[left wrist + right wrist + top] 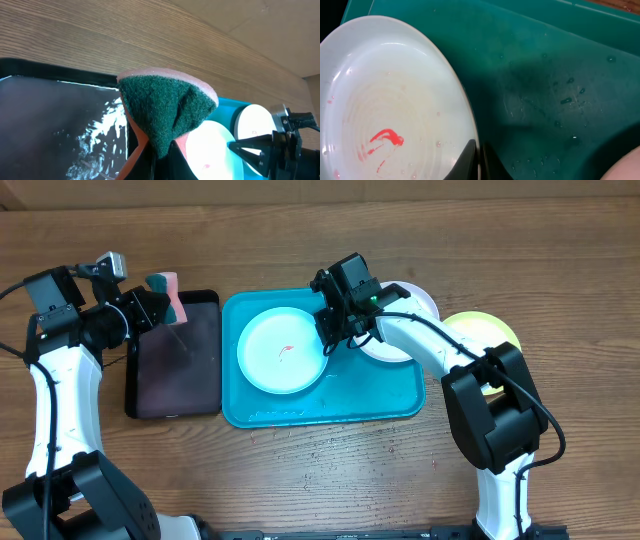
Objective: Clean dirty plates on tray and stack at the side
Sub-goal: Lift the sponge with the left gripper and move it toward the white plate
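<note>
1. We see the right gripper pinching the rim of the round light cyan plate, red-smeared, in the wet turquoise tray.
2. The left gripper clamps a scratchy green-and-pink sponge above a glossy black tray.
3. The white plate, partly behind the right arm, lies in the turquoise tray, and the yellow-green plate lies right of the tray on the wooden table.

Table: tray, black tray, yellow-green plate

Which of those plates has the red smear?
The light cyan plate lying inside the turquoise tray; the white plate and yellow-green plate to its right show no smear.
</note>
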